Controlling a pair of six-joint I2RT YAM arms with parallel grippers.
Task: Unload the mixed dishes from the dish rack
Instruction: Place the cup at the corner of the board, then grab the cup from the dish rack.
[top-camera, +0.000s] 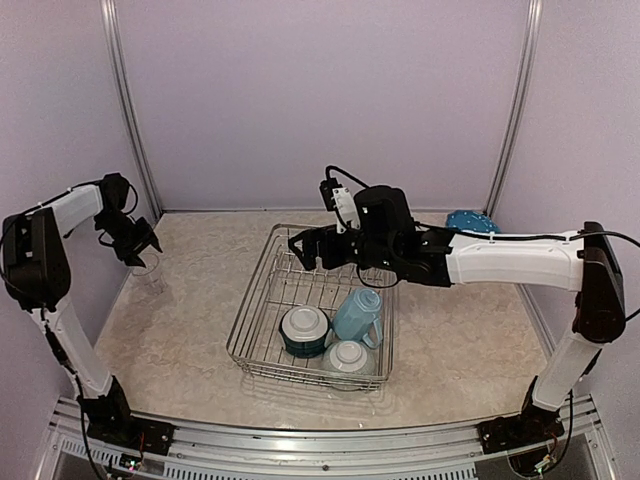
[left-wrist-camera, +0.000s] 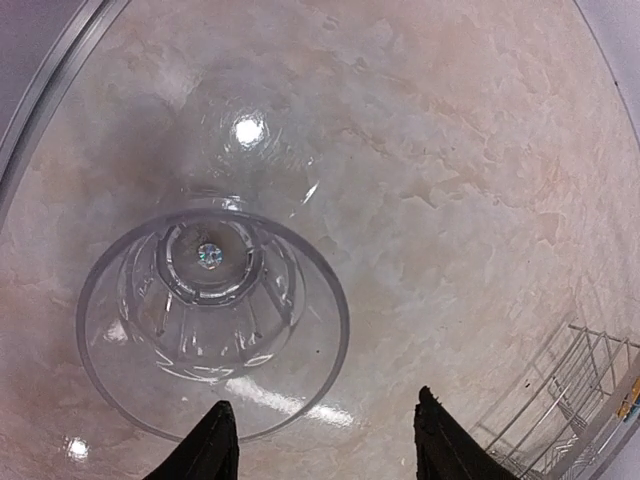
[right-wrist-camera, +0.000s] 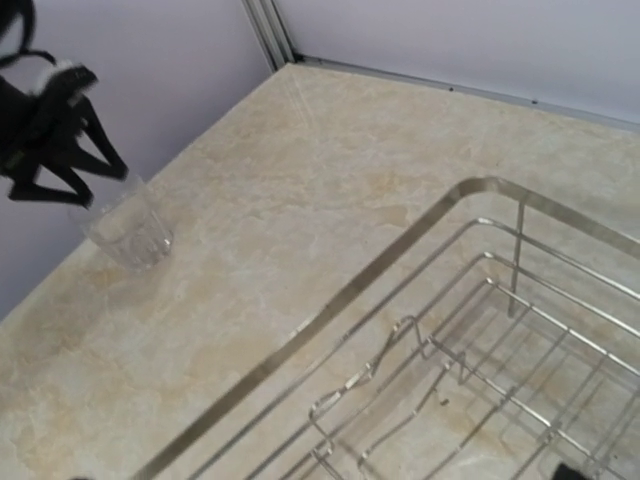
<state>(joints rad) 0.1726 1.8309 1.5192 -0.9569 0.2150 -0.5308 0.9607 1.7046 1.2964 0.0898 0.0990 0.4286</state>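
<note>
Clear glass (left-wrist-camera: 212, 320) upright on the table (top-camera: 170, 330), far left, well apart from the rack (top-camera: 253, 290). Left gripper (left-wrist-camera: 325, 445) right above it, jaws parted, gripping nothing (glass out of the rack and set down, by the look of it). Contact between one finger (left-wrist-camera: 215, 450) and the glass's near rim: hard to judge from straight above, possibly mere overlap in the view. Right gripper (top-camera: 305, 248) over the far-left part of the rack, jaws wide, empty. Left to unload, on this showing: mug (top-camera: 357, 315), teal bowl (top-camera: 305, 332) and pale bowl (top-camera: 348, 357), crowded together in the near half of the rack.

Risks from here. Could snag the rim on the way up and tip or drag the glass, given so little room between finger and rim. Could push it toward the nearby left table edge. On the right, could clip the upright prongs (right-wrist-camera: 515, 255) or wires during a descent, jolting the whole rack. Could also knock one dish into another while closing on the mug, given the tight packing; smooth, rounded surfaces, so probably slippery in a two-finger pinch.

No brand, label or readable writing on anything in view.
</note>
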